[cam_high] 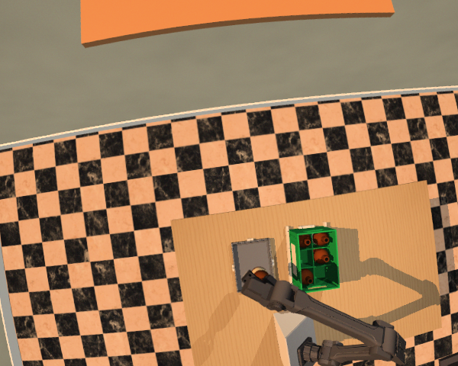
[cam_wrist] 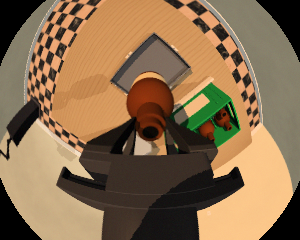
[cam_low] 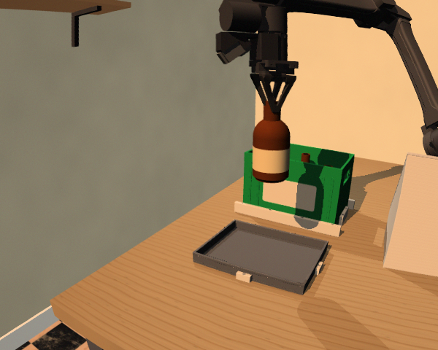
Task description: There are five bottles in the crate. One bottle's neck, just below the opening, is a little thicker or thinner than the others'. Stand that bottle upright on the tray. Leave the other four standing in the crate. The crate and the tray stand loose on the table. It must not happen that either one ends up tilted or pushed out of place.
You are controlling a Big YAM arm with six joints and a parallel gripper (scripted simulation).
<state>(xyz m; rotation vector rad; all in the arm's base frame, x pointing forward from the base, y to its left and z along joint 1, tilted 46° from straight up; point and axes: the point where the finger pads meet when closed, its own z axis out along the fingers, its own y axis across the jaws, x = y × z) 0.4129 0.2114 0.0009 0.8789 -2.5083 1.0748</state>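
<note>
My gripper (cam_low: 274, 107) (cam_wrist: 150, 121) is shut on the neck of a brown bottle (cam_high: 259, 274) (cam_low: 271, 135) (cam_wrist: 149, 99) with a cream label. The bottle hangs upright in the air, its base well above the tray. The grey tray (cam_high: 250, 255) (cam_low: 249, 249) (cam_wrist: 155, 57) lies flat with nothing standing in it. The green crate (cam_high: 336, 258) (cam_low: 249, 181) (cam_wrist: 217, 94) stands beside it. Several brown bottles (cam_high: 320, 239) (cam_high: 322, 256) (cam_high: 307, 276) (cam_wrist: 223, 118) stand in its compartments; the front-right and middle-left compartments are empty in the top view. Small neck differences cannot be told.
A low cream strip (cam_low: 287, 218) runs along the crate's tray side. A small cream block (cam_low: 244, 276) touches the tray's outer edge. A large pale box (cam_high: 300, 342) (cam_low: 419, 211) stands near the arm's base. A shelf (cam_high: 237, 14) (cam_low: 53, 4) is on the wall.
</note>
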